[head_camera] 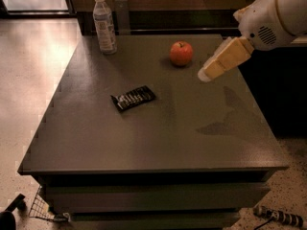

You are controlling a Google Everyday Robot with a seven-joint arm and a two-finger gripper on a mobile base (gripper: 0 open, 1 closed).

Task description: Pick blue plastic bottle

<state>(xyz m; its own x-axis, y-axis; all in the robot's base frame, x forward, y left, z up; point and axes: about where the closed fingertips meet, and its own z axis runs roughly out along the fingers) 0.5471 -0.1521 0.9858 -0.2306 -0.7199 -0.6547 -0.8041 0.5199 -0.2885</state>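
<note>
Claw (207,73) above the right part of the tabletop (144,143), angled down (open or clenched: cannot tell). Well to the claw's left and farther back, upright: bottle (104,25). Just left of the claw: apple (181,53). Farther left, nearer: dark wrapper (133,97).

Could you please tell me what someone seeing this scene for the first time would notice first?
Probably the white robot arm at the upper right, its gripper hanging above the dark table just right of the red apple. Next, the blue plastic bottle stands upright at the table's far left corner, well away from the gripper. A black snack packet lies flat left of centre.
</note>
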